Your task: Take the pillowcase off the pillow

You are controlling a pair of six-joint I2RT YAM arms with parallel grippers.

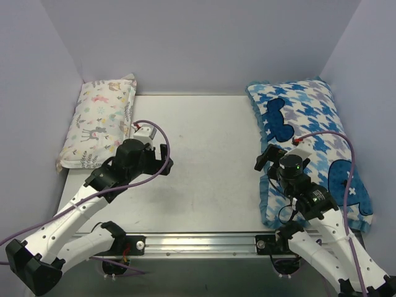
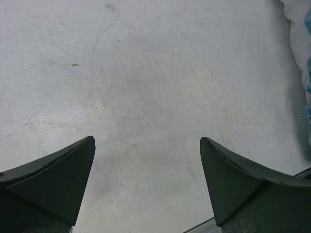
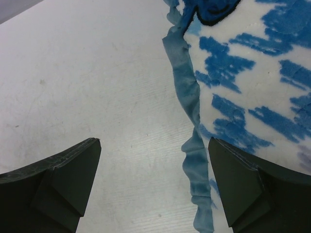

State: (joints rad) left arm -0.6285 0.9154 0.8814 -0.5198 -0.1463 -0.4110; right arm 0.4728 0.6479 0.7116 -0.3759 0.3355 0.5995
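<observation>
The pillowcase (image 1: pixel 312 145), blue-and-white houndstooth with dark blue mouse heads and a teal frill, lies along the table's right side, stuffed full. The pillow is hidden inside it. My right gripper (image 1: pixel 267 159) is open and empty over the case's left edge. In the right wrist view its jaws (image 3: pixel 154 145) stand wide apart, with the frill (image 3: pixel 187 97) running between them and the right finger (image 3: pixel 252 189) over the printed fabric (image 3: pixel 252 73). My left gripper (image 1: pixel 166 158) is open and empty above bare table left of centre (image 2: pixel 147 141). A sliver of the pillowcase shows at that view's right edge (image 2: pixel 303 53).
A smaller pastel animal-print pillow (image 1: pixel 100 120) lies at the table's back left, next to the left arm. Purple walls close in the back and sides. The metal rail (image 1: pixel 198 242) runs along the near edge between the arm bases.
</observation>
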